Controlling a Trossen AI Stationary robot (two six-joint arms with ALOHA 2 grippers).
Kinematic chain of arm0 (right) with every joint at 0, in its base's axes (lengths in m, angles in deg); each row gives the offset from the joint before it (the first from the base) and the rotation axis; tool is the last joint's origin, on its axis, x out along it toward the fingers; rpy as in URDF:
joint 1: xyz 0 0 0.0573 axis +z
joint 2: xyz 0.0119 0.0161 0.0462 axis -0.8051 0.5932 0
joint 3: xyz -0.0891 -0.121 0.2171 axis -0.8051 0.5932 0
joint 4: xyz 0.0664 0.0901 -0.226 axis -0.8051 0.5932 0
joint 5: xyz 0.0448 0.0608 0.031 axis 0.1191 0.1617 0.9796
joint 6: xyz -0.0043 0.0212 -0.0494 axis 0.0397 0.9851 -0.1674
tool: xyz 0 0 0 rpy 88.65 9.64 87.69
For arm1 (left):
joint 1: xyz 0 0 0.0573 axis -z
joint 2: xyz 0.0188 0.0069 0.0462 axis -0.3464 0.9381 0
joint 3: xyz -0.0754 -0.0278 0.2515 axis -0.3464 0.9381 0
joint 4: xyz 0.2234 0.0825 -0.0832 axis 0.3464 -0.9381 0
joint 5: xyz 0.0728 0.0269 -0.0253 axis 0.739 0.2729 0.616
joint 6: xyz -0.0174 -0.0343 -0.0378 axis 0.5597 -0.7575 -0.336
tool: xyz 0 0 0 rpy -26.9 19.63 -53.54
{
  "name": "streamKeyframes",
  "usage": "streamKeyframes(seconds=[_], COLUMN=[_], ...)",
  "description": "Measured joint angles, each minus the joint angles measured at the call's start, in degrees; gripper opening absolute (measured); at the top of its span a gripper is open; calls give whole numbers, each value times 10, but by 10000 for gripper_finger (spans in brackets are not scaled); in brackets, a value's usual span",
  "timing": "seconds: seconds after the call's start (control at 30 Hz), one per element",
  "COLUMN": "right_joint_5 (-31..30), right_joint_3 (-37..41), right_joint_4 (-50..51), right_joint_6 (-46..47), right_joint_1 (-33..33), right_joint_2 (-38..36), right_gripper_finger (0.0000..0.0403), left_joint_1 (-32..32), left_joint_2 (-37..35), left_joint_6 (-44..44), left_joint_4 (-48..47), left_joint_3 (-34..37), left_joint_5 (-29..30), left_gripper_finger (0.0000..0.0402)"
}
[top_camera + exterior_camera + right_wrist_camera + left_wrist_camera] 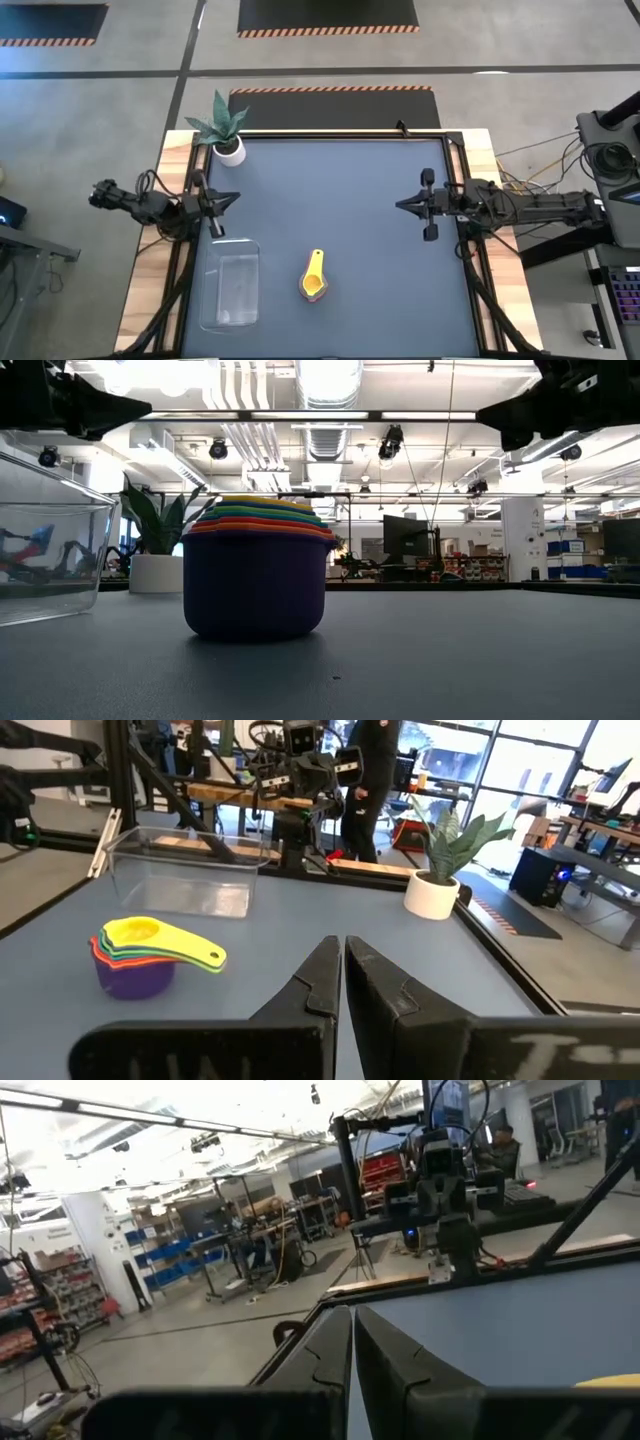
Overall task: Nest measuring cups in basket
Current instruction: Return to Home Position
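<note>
The measuring cups (314,280) stand nested in one stack on the dark mat, yellow on top, purple at the bottom (255,585), handles lined up together. The clear basket (229,290) rests on its base to the stack's left, holding no cup (180,880). My left gripper (236,198) hovers shut at the table's left edge, above the basket's far end. My right gripper (400,204) hovers shut at the right edge (343,955). Neither touches anything.
A small white pot with a spiky green plant (226,135) stands at the mat's far left corner (435,885). A raised dark frame (340,136) borders the mat. Open mat lies between the stack and the right arm. A person stands beyond the table (375,780).
</note>
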Motion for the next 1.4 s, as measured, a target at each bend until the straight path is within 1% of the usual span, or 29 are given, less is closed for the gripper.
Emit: streamKeyframes(seconds=[0.17,0.43,0.63,0.8,0.9,1.03,1.17,1.2,1.27,1.33,1.4], right_joint_5=[0,-2,-29,-31,-32,-30,-29,-28,-18,12,37], right_joint_3=[0,18,33,47,57,71,109,124,138,138,138], right_joint_4=[24,45,92,132,153,144,121,107,76,57,35], right_joint_6=[-6,-16,-21,-26,-27,-24,-26,-25,-24,-27,-34], right_joint_1=[-1,-1,-1,-1,-1,-1,-1,-1,-1,-1,-1], right_joint_2=[-33,-88,-152,-208,-208,-201,-209,-209,-203,-184,-178], right_gripper_finger=[8,8,8,9,9,9,9,9,9,9,9], left_joint_1=[0,0,0,0,0,0,0,0,0,0,-1], left_joint_2=[0,0,0,0,-1,0,0,0,1,1,1], left_joint_6=[-7,-16,-22,-23,-28,-29,-37,-37,-37,-38,-38], left_joint_4=[1,1,8,33,36,45,37,35,30,30,28], left_joint_3=[4,31,46,69,72,72,72,72,72,72,72], left_joint_5=[0,0,0,-1,-1,-1,0,7,39,69,84], left_gripper_finger=[0,0,0,0,0,0,0,0,0,0,0])
